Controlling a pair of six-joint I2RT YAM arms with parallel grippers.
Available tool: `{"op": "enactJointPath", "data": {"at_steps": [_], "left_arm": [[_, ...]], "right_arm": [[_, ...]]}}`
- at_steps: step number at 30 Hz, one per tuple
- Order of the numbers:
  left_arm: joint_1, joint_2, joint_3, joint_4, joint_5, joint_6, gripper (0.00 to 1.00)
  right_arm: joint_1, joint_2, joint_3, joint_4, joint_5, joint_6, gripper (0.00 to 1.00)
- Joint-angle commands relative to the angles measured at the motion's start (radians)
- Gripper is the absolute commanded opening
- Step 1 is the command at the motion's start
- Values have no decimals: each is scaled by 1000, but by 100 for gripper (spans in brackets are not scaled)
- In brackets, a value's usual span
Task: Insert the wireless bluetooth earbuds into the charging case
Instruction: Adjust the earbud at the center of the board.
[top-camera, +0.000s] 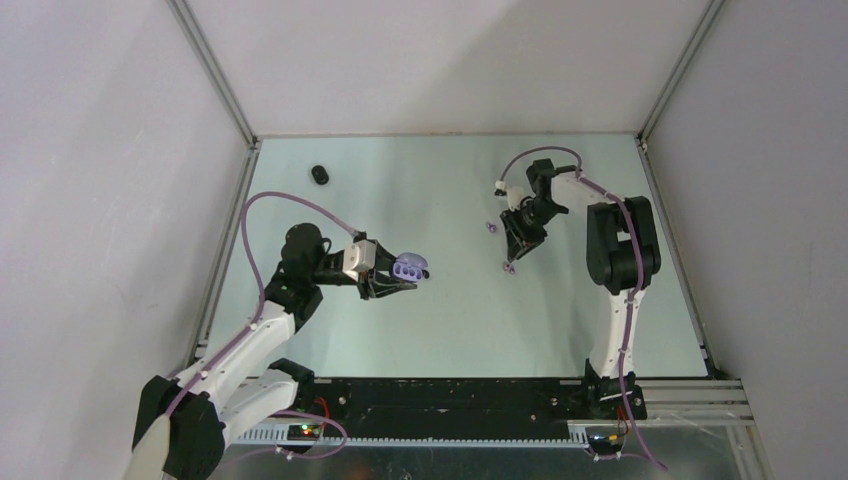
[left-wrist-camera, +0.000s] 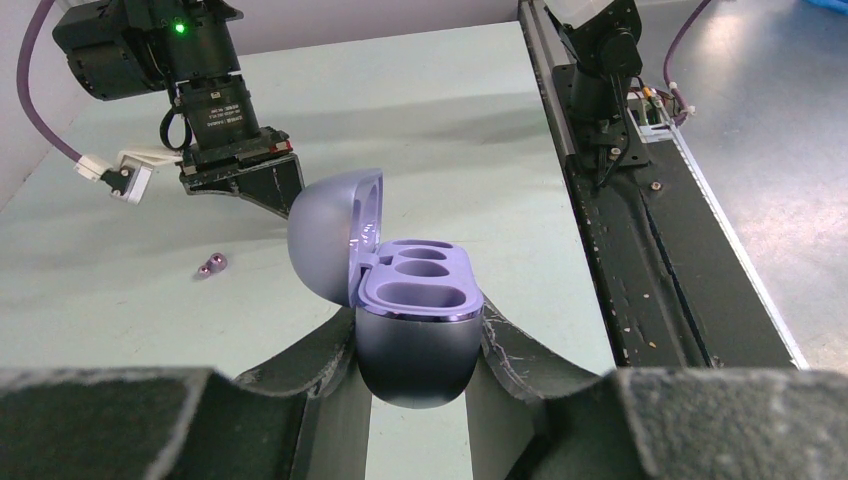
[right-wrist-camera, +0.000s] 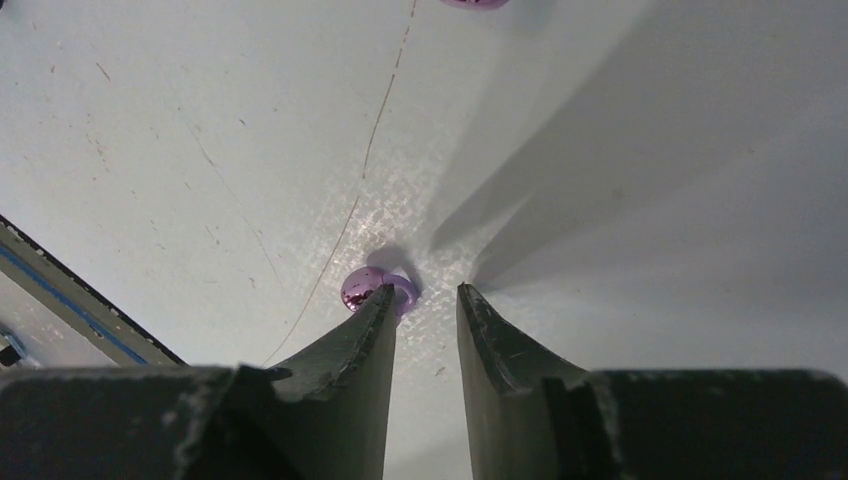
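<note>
One purple earbud (right-wrist-camera: 362, 285) lay on the worktop (right-wrist-camera: 650, 150) beside a fingertip (right-wrist-camera: 374, 310) of the right end effector (right-wrist-camera: 425, 300), jaws slightly parted and empty, while the left end effector (top-camera: 400, 276) clasped the open charging case (left-wrist-camera: 417, 355).

Middle of the desk wide open, traffic on both flanks!

Bare desk (top-camera: 450, 320) runs clear between the arms. At centre-left the left gripper (top-camera: 405, 276) and its open charging case (top-camera: 411, 266) block the lane. Centre-right, the right gripper (top-camera: 514, 255) crowds a purple earbud (top-camera: 510, 268).
</note>
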Motion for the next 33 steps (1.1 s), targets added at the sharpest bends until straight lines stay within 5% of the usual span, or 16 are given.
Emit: {"op": "enactJointPath", "data": {"at_steps": [1, 33], "left_arm": [[-7, -14, 44, 8, 1, 24, 0], [-8, -9, 47, -6, 1, 39, 0]], "right_arm": [[10, 5, 7, -22, -24, -22, 36], [36, 18, -15, -98, -111, -115, 32]]}}
